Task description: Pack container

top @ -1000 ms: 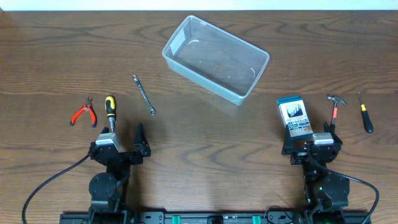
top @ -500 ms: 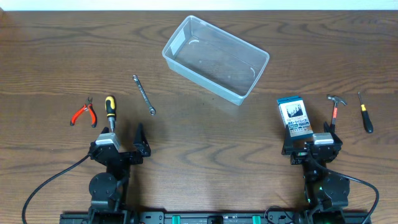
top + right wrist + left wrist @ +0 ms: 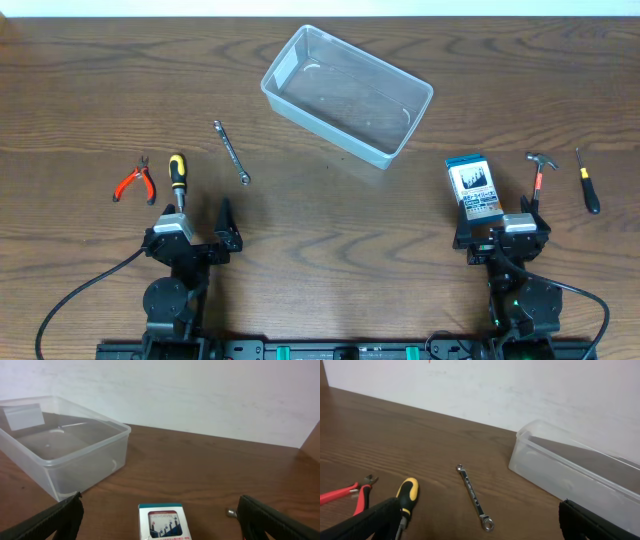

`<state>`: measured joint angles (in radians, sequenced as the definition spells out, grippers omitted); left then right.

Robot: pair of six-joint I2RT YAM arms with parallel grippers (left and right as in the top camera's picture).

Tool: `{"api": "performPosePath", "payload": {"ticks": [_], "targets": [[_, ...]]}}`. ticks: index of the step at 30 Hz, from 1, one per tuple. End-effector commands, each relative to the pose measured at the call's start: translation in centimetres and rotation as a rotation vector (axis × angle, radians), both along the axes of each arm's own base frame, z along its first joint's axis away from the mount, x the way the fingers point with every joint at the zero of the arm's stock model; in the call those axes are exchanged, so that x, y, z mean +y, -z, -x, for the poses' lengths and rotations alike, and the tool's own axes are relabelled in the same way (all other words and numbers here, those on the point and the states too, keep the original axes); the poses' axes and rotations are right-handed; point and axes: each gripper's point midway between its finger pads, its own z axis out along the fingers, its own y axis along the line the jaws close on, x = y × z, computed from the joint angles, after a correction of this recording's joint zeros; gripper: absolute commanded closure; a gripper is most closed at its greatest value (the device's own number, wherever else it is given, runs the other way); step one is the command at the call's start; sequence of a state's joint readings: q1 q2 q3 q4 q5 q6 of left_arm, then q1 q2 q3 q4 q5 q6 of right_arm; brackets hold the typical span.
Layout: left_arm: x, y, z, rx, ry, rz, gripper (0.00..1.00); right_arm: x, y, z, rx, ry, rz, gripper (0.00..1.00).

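Overhead straight down over the table (image 3: pixel 90 80); wrist views low, forward-facing, container (image 3: pixel 347 95) common to all

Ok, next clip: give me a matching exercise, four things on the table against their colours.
Things:
1. pliers
2. wrench
3. container
4. card pack

Colours:
A. see-through
B. blue edge, white face
C. red handles
D. silver

Pairs: 1-C, 2-D, 3-A, 4-B

Robotics lab: wood table (image 3: pixel 100 80), plain white wall (image 3: pixel 200 390), arm mounting rail (image 3: pixel 340 351)
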<state>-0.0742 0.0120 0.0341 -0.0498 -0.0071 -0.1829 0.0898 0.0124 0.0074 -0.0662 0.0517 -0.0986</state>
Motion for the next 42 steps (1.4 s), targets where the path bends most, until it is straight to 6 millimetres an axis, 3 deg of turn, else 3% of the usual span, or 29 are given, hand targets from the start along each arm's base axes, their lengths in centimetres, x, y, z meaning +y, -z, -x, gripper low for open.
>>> {"api": "performPosePath", "payload": {"ticks": [1, 8, 12, 14, 15, 22, 28, 32, 35, 38, 42], "targets": [[0.0, 1.8, 0.0, 0.044, 0.001, -0.017, 0.02, 0.2, 0.0, 0.0, -0.001, -0.011, -0.001, 0.01], [0.0, 1.8, 0.0, 0.044, 0.000, -0.017, 0.02, 0.4, 0.0, 0.1, 0.000, -0.018, -0.011, 0.01], [0.5, 1.0, -0.1, 0.008, -0.029, -0.018, 0.02, 1.1, 0.0, 0.1, 0.017, -0.043, -0.281, 0.01], [0.3, 0.1, -0.2, -0.018, -0.026, 0.079, 0.02, 1.5, -0.2, 0.1, 0.028, -0.048, -0.500, 0.01], [-0.1, -0.3, -0.1, -0.020, -0.004, 0.079, 0.02, 1.8, -0.6, 0.2, 0.019, -0.070, -0.515, 0.01], [-0.6, -5.9, -1.0, 0.009, 0.023, 0.024, 0.02, 2.7, -5.9, 0.4, -0.121, -0.160, -0.512, 0.01], [-2.0, -10.9, -5.2, 0.238, 0.100, -0.049, 0.02, 4.1, -10.2, -1.3, -0.063, -0.223, -0.336, 0.01], [-2.4, -13.7, -8.1, 0.369, 0.113, -0.049, 0.02, 6.3, -12.9, -4.5, 0.099, -0.314, -0.243, 0.01], [-2.5, -15.2, -9.8, 0.418, 0.113, -0.051, 0.02, 7.6, -13.3, -7.0, 0.287, -0.366, -0.221, 0.01], [-2.6, -16.0, -11.1, 0.425, 0.113, -0.050, 0.02, 8.4, -12.4, -8.9, 0.557, -0.369, -0.214, 0.01], [-2.6, -15.4, -11.0, 0.451, 0.114, -0.051, 0.02, 8.0, -10.6, -9.9, 0.814, -0.359, -0.121, 0.01]]}}
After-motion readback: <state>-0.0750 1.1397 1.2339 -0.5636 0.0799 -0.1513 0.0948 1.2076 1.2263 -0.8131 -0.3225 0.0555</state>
